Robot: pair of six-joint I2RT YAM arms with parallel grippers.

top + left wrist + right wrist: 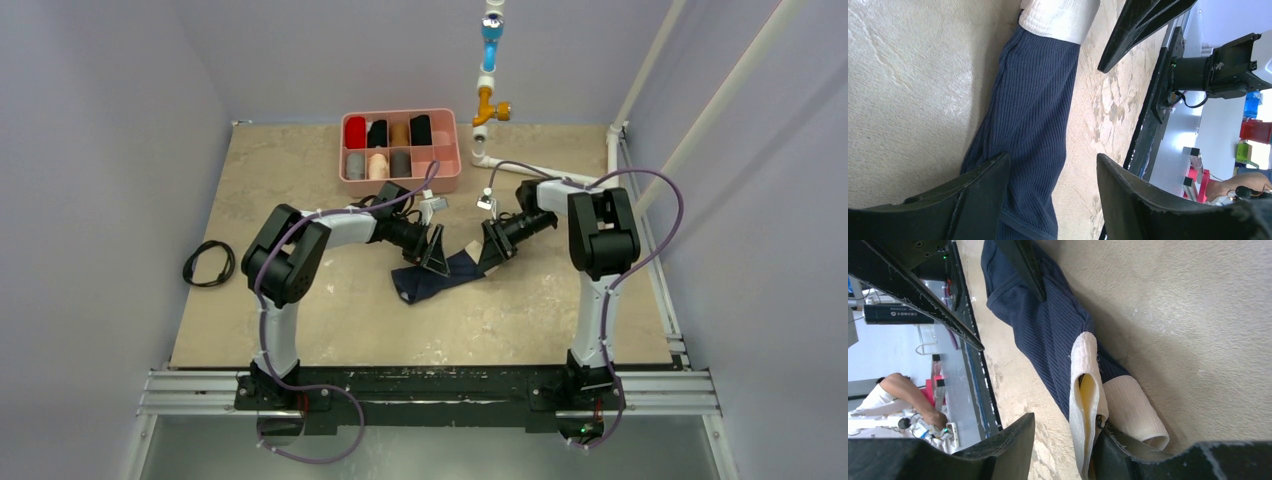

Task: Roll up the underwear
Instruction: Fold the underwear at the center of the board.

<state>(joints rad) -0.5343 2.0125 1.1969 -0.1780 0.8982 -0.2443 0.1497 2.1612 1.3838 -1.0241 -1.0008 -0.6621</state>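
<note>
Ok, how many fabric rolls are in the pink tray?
7 in the pink tray. Far row, left to right: red roll, black roll, tan roll, second black roll. Near row: grey roll, peach roll, dark grey roll. None seems hidden.

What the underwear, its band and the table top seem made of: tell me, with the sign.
Underwear: soft ribbed knit, probably cotton-like, matte navy; fine ribs and limp folds show it. Its cream band: thicker ribbed knit, likely elastic; it stands in a loop. Table top: hard beige stone-patterned sheet, perhaps laminate; faint sheen.
</note>
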